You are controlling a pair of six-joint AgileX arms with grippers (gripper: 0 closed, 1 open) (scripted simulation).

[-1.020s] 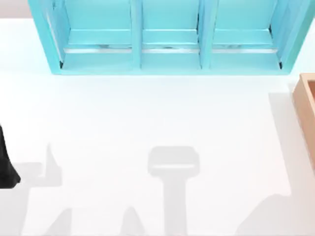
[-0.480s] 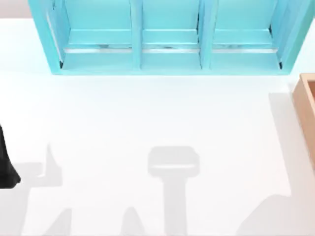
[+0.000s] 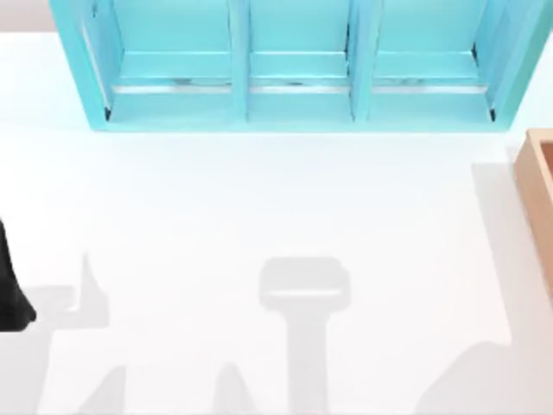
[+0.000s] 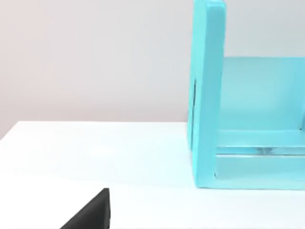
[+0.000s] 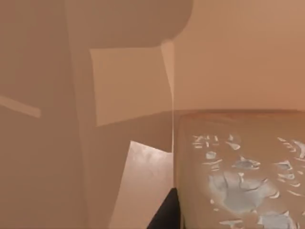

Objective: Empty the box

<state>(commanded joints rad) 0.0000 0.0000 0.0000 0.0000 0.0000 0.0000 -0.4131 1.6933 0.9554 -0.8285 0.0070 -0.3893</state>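
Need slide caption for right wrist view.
Inside the large tan wooden box, a small brown cardboard cube with white marks.

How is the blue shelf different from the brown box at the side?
The blue shelf is turquoise, while the box is tan like wood. The shelf sits at the back of the table and shows three compartments side by side; the box sits at the table's right edge, mostly cut off from the top view. The shelf's compartments look empty; inside the box, the right wrist view shows a brown cube with white marks. Both rest on the white table.
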